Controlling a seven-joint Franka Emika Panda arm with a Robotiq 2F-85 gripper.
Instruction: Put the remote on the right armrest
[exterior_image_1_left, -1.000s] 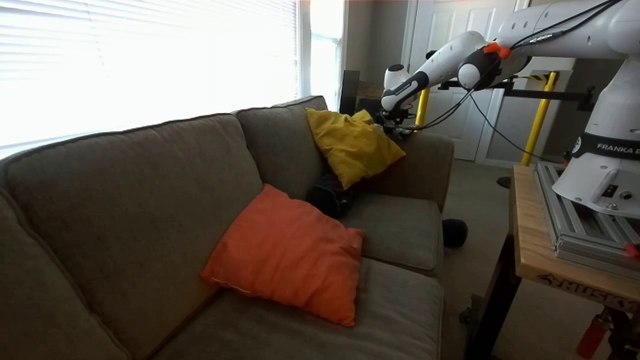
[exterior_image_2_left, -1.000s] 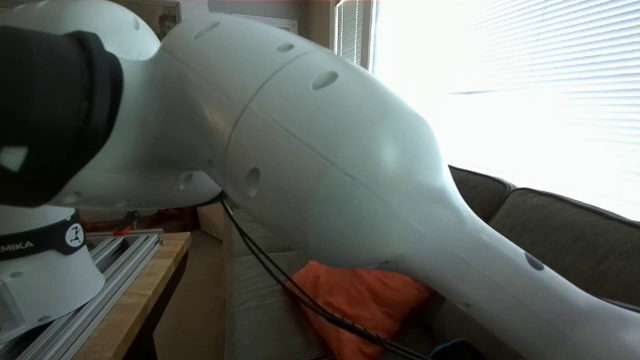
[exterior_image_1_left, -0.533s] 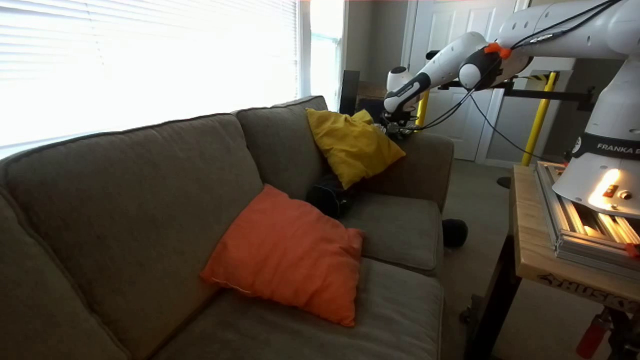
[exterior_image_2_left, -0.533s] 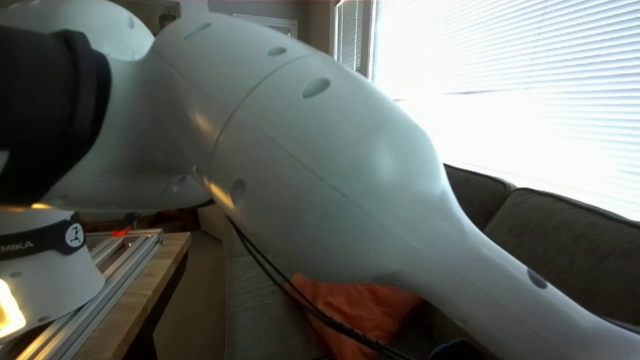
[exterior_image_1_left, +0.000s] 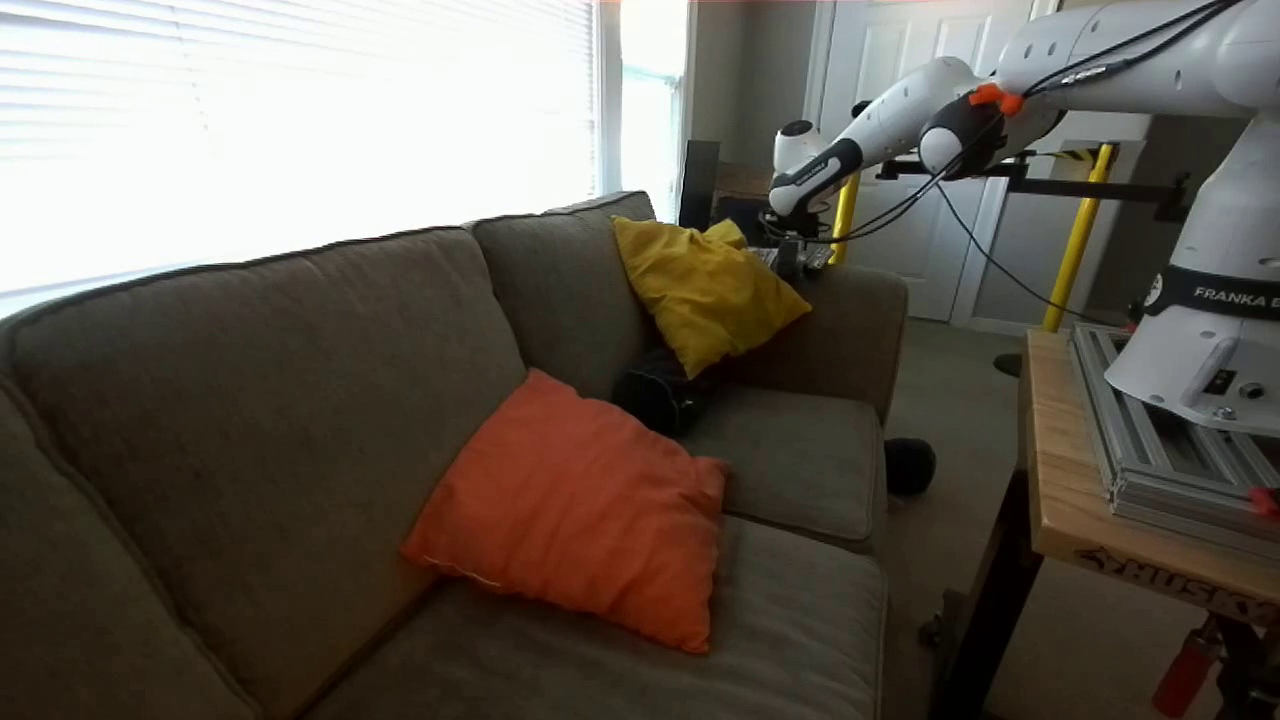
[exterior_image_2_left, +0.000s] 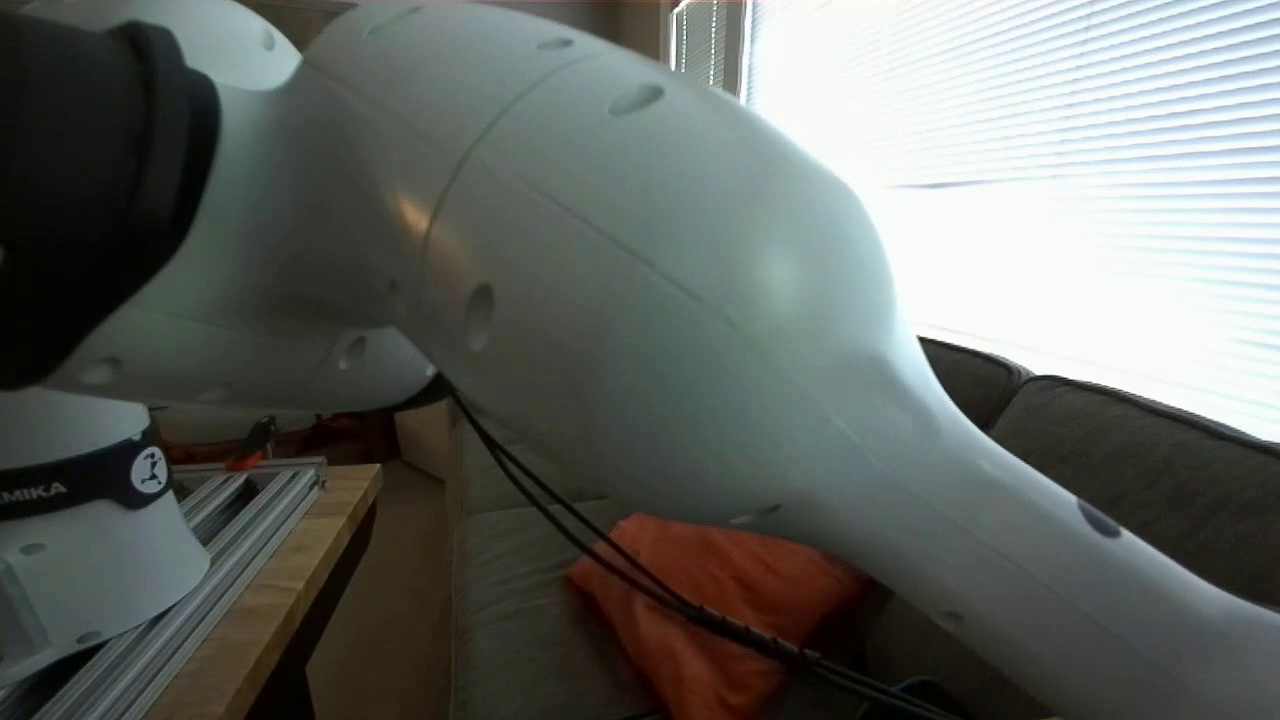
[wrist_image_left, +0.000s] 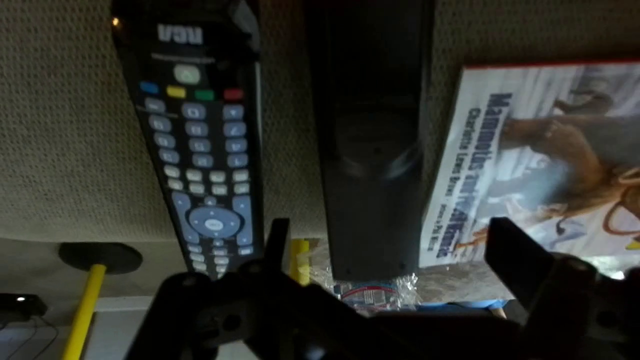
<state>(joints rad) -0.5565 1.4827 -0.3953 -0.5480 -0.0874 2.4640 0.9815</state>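
Observation:
Two dark remotes lie in the wrist view over grey-brown armrest fabric (wrist_image_left: 75, 165). A plain, nearly black remote (wrist_image_left: 375, 215) shows no buttons and points its near end at my gripper (wrist_image_left: 389, 225). The jaws stand wide on either side of it, with a visible gap to each finger. To its left is an RCA remote (wrist_image_left: 200, 130), buttons up, just beyond the left fingertip. In an exterior view the right armrest (exterior_image_1_left: 850, 325) is at the sofa's far end, with the arm's hand end over its top; the remotes are hard to make out there.
A picture book (wrist_image_left: 540, 150) lies right of the plain remote, under the right finger. A yellow cushion (exterior_image_1_left: 700, 290) leans against the armrest's inner side. An orange cushion (exterior_image_1_left: 590, 510) and a black bundle (exterior_image_1_left: 655, 395) are on the seat. A yellow post (exterior_image_1_left: 845, 215) stands behind.
The arm dipped slightly, then rose a little, as both exterior views show. A bright glow on the arm's base is gone. Jaw motion is too small to see there.

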